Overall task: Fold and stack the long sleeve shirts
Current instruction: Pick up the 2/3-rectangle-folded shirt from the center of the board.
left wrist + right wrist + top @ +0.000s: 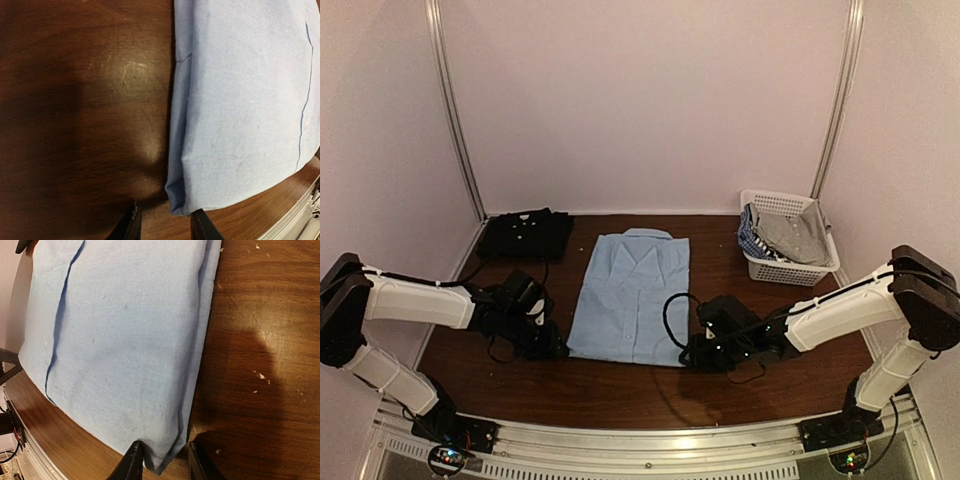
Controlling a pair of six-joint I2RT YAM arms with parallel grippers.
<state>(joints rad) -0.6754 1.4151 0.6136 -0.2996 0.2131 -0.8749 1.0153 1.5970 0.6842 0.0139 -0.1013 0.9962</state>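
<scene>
A light blue long sleeve shirt [630, 295] lies folded into a long panel in the middle of the table, collar toward the back. A black long sleeve shirt [525, 233] sits folded at the back left. My left gripper [548, 345] is low at the blue shirt's near left corner. In the left wrist view that gripper [165, 225] is open, the shirt [240, 100] corner just inside its right finger. My right gripper [692, 355] is at the near right corner. Its wrist view shows the gripper [162, 462] open astride the shirt [125, 340] corner, left finger touching cloth.
A white lattice basket [788, 270] stands at the back right with a heap of grey and checked clothes [785, 235] in it. Dark wooden tabletop [620, 390] runs to a metal rail at the near edge. Pale walls close in the back and sides.
</scene>
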